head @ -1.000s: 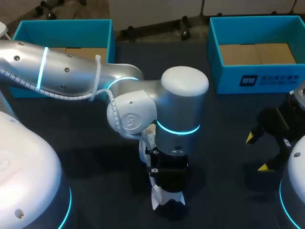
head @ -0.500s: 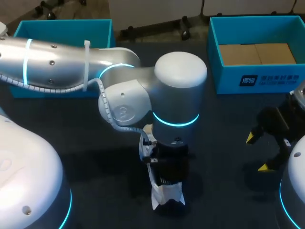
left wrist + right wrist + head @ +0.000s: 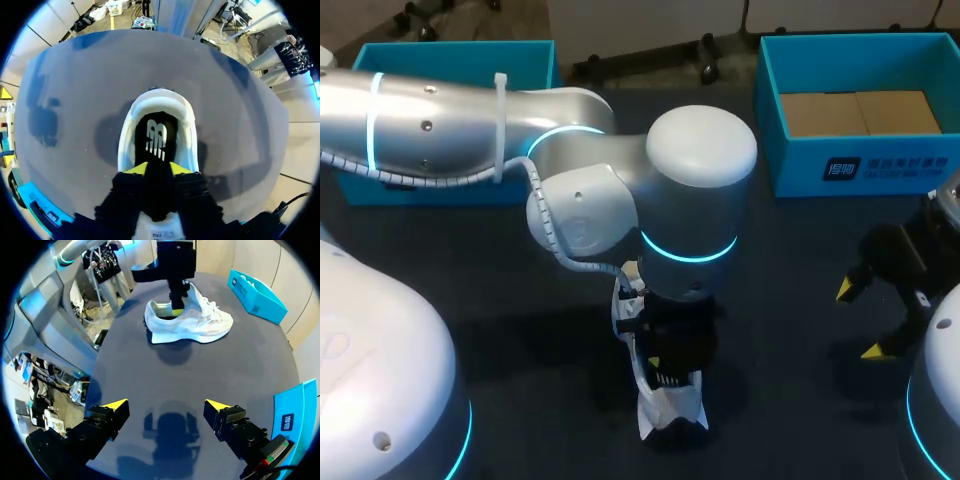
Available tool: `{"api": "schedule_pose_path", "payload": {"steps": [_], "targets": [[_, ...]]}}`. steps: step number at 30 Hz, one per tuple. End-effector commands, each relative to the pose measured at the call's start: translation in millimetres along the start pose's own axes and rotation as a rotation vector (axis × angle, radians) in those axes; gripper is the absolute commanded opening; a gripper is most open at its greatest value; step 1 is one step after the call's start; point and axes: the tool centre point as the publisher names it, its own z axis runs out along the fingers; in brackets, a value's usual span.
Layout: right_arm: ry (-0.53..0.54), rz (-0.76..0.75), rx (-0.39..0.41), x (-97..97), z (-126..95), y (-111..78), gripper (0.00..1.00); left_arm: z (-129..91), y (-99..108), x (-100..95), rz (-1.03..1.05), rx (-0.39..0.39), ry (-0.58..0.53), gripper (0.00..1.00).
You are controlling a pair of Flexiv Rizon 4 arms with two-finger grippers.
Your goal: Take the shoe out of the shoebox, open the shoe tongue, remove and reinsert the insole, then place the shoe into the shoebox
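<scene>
Wrist bent straight down, the left fingers [image 3: 136, 169] stood in the white laced shoe [image 3: 187, 130], pinched narrowly on its flat black insole [image 3: 155, 137]. The shoe sat on the dark matte table [image 3: 210, 370], well apart from its edges. The right fingers [image 3: 114, 405] hung spread wide, holding nothing, near the blue shoebox [image 3: 860, 165].

One white shoe [image 3: 187, 320], one black insole [image 3: 155, 142], two blue shoeboxes [image 3: 450, 60] [image 3: 800, 165], my two claws [image 3: 154, 169] [image 3: 165, 405], one dark tabletop [image 3: 500, 290].

From here I see a white shoe [image 3: 192, 322] with a black insole [image 3: 156, 142] bearing a white logo, a dark grey desk [image 3: 790, 300], a teal shoebox [image 3: 790, 165] lined brown, and black fingers [image 3: 112, 406] tipped bright yellow.
</scene>
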Motion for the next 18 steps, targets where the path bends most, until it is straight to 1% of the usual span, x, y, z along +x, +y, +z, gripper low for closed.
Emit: {"api": "schedule_pose_path", "payload": {"steps": [1,2,3,4,5,7,8,13,18], "targets": [[-0.001,0.0,0.003,0.7,1,0.1,1.0,0,2,1.1,-0.018,-0.002,0.01,0.46],[-0.001,0.0,0.003,0.7,1,0.1,1.0,0,3,2.3,-0.024,0.006,0.011,0.49],[-0.001,0.0,0.003,0.7,1,0.1,1.0,0,3,4.3,-0.031,0.006,0.012,0.65],[-0.001,0.0,0.003,0.7,1,0.1,1.0,0,3,5.0,-0.032,0.006,0.012,0.67],[-0.001,0.0,0.003,0.7,1,0.1,1.0,-1,2,9.2,-0.036,0.013,0.01,0.8],[-0.001,0.0,0.003,0.7,1,0.1,1.0,0,2,12.3,-0.048,0.011,0.007,0.95],[-0.001,0.0,0.003,0.7,1,0.1,1.0,1,1,13.3,-0.051,0.011,0.007,1.0],[-0.001,0.0,0.003,0.7,1,0.1,1.0,7,6,14.5,-0.07,0.016,0.008,1.0],[-0.001,0.0,0.003,0.7,1,0.1,1.0,6,9,13.0,-0.085,0.01,0.003,1.0]]}}
